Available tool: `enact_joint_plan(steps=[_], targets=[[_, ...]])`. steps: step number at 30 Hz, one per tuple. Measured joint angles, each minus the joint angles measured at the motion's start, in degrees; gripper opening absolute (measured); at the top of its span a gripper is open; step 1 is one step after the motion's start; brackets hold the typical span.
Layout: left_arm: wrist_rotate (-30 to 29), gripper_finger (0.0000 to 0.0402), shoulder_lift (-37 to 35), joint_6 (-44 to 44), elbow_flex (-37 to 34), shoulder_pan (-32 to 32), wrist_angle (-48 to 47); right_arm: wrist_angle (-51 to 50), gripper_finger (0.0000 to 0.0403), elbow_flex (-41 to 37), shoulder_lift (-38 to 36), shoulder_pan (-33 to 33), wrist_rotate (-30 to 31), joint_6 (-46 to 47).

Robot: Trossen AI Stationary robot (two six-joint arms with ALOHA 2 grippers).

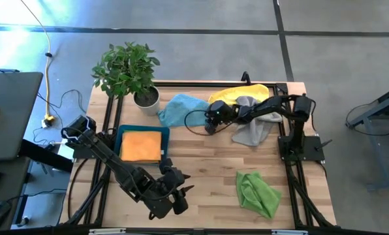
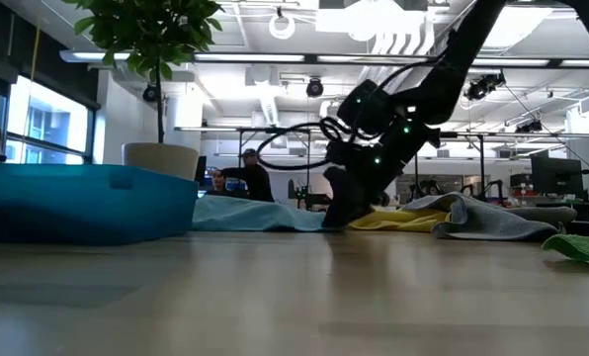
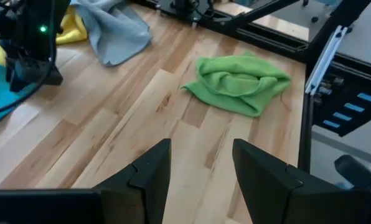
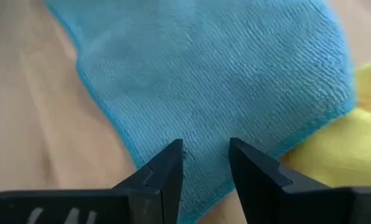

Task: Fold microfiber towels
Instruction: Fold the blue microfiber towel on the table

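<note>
Hovering w/ right gripper (image 4: pixel 204 163) part-open, empty, over blue towel (image 4: pixel 223 81); we risk pinching yellow towel (image 4: pixel 335 155) underneath too.

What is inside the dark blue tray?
An orange towel lies flat inside the tray, covering most of its floor. Whatever might lie under that towel is hidden.

Bright, even light from ceiling fixtures (image 2: pixel 393 40) overhead — window (image 2: pixel 38 129) daylight adds a cool glow at one side. The wooden table (image 1: pixel 207 189) shows soft, short shadows. Seen from table height, the near tabletop blurs — the blue towel (image 4: pixel 223 81) close up stays crisp.
</note>
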Motion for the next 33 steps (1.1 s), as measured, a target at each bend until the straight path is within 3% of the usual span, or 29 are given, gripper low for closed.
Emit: enact_joint_plan(steps=[12,20,26,33], targets=[[7.65,0.0161,0.0,0.48,0.0,0.08,-0.58,-20.2,0.0124,1.1,-3.04,6.5,-10.54,-0.53],[11.67,0.0161,0.0,1.77,0.0,0.09,-0.82,-33.96,0.0124,0.46,-10.0,14.83,-13.99,0.22],[11.99,0.0161,0.0,1.96,0.0,0.09,-1.47,-44.11,0.0124,0.36,-15.68,21.39,-12.14,0.2],[11.99,0.0161,0.0,3.88,0.0,0.09,-1.72,-42.22,0.0124,0.11,-19.96,29.31,-0.23,-1.74]])
